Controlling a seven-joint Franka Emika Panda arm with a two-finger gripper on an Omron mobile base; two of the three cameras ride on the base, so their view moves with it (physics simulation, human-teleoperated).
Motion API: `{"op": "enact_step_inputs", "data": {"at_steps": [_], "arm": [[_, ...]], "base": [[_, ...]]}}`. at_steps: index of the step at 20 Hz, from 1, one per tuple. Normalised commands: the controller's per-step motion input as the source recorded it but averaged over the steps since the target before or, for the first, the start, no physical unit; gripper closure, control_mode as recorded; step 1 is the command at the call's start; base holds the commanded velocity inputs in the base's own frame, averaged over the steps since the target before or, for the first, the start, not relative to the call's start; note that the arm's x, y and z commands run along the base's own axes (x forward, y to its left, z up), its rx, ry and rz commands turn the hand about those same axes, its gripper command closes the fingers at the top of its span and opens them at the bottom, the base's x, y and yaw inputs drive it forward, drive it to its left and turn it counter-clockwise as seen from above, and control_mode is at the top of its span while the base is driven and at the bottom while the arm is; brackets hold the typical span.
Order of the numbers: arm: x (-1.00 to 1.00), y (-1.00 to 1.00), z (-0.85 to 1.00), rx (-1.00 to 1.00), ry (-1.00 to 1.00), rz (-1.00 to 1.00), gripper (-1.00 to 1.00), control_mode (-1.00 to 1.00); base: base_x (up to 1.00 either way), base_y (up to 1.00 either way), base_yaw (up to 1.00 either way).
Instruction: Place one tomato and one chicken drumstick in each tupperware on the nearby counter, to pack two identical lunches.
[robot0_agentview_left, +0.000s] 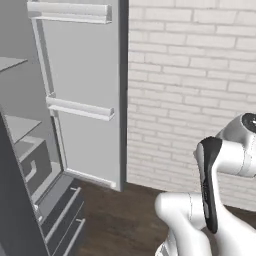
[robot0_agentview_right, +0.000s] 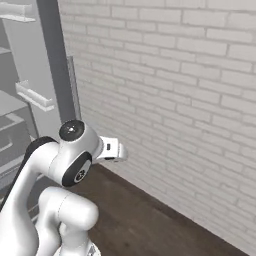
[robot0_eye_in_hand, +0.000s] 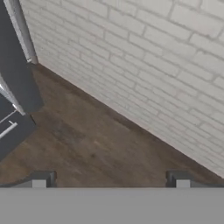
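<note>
Beside the open fridge door (robot0_agentview_left: 82, 95), the gripper (robot0_eye_in_hand: 110, 180) hangs over bare wooden floor (robot0_eye_in_hand: 87, 144) near a brick wall (robot0_eye_in_hand: 144, 65), jaws apart and empty. No tomato, drumstick or tupperware visible; fetching likely comes next, by reaching into the fridge.

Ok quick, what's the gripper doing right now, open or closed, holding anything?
Gripper: open and holding nothing, its fingertips wide apart over the wooden floor.

The open fridge door (robot0_agentview_left: 82, 95) is cut off by the top edge in the left base view. The fridge's shelves (robot0_agentview_left: 20, 127) run past the left edge. The hand (robot0_eye_in_hand: 110, 181) shows just two finger stubs, wide apart.
</note>
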Motion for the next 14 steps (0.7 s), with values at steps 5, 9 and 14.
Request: {"op": "enact_step_inputs", "data": {"at_steps": [5, 9, 14], "arm": [[0.00, 0.00, 0.00, 0.00, 0.00, 0.00, -1.00, 1.00], [0.00, 0.00, 0.00, 0.00, 0.00, 0.00, -1.00, 1.00], [0.00, 0.00, 0.00, 0.00, 0.00, 0.00, -1.00, 1.00]], "base": [[-0.03, 0.04, 0.76], [-0.17, 0.14, 0.79], [-0.25, 0.24, 0.75]]}}
